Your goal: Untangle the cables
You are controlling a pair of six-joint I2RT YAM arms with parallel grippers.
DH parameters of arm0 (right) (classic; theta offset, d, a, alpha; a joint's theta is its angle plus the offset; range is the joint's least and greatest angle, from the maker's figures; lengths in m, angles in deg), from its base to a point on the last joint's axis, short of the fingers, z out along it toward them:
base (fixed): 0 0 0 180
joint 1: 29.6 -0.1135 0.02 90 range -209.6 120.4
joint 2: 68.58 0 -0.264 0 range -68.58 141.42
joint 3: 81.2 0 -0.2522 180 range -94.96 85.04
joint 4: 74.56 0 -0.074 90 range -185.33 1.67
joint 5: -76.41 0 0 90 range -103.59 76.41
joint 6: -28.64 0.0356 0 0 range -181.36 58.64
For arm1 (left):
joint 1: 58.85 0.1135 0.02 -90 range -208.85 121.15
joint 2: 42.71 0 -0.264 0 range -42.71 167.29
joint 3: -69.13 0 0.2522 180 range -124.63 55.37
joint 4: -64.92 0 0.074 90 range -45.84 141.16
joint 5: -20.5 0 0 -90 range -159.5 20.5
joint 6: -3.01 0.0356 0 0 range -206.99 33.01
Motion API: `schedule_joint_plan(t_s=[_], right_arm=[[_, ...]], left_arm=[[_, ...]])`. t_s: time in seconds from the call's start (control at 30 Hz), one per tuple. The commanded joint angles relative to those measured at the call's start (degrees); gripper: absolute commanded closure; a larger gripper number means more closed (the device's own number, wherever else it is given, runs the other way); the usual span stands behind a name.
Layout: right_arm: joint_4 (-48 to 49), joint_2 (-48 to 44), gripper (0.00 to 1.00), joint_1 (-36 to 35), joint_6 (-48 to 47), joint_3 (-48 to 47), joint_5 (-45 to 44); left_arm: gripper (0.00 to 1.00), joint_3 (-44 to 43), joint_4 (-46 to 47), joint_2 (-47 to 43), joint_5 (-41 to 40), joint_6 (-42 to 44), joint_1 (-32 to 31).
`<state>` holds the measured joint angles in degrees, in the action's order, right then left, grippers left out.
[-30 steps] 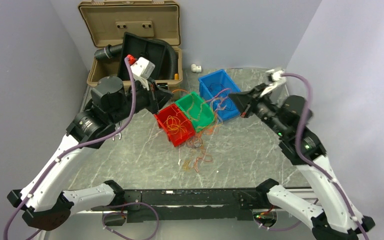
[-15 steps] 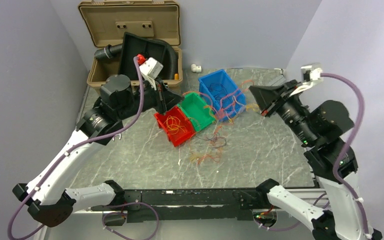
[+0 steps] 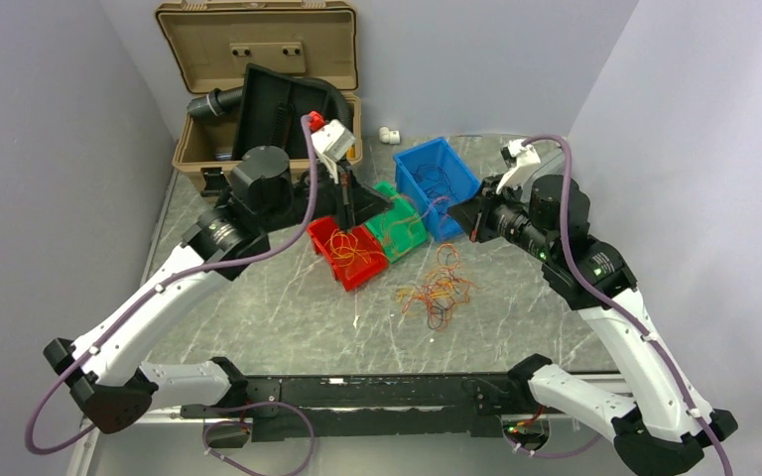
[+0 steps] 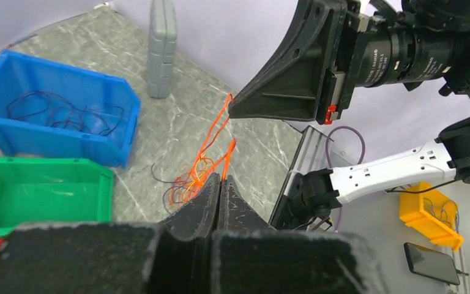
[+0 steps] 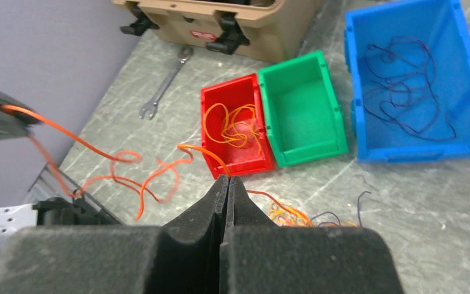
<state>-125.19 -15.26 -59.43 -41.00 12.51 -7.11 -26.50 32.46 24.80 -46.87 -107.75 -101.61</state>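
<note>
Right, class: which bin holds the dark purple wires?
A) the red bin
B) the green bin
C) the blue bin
C: the dark purple wires lie looped inside the blue bin, while the red bin holds yellow wires.

White arms (image 3: 149, 302) (image 3: 627, 337) carry black joints (image 3: 263, 178) and purple hoses (image 3: 315, 178); each end effector (image 4: 220, 179) (image 5: 227, 178) is a black wedge.

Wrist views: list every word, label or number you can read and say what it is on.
None is legible.
Right arm's black wrist barrel: white print, too blurred to read.
Tan case: red sticker, too small to read.
</note>
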Motion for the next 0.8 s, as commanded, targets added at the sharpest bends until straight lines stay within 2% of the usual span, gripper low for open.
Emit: schedule_joint_plan(t_s=[0.0, 0.13, 0.33, 0.63, 0.77], right_arm=[[4.79, -0.21, 1.00, -0.02, -0.20, -1.11, 6.93], [9.84, -2.00, 1.00, -0.09, 0.95, 1.82, 12.04], [11.34, -1.92, 1.00, 0.01, 1.44, 2.37, 16.81], [12.20, -1.04, 1.00, -0.06, 2.12, 2.65, 17.47], [13.03, -1.24, 1.00, 0.00, 2.58, 2.93, 17.49]], left_arm=[[1.00, 0.50, 6.10, 2.42, 2.05, -0.87, -2.31], [1.00, 0.25, 7.48, 5.08, 2.74, -1.13, -3.10], [1.00, -0.16, 8.41, 7.98, 3.46, -1.08, -3.35], [1.00, 0.87, 11.77, 9.57, 7.24, -1.83, -3.82], [0.93, 1.12, 12.45, 9.62, 8.49, -1.67, -4.08]])
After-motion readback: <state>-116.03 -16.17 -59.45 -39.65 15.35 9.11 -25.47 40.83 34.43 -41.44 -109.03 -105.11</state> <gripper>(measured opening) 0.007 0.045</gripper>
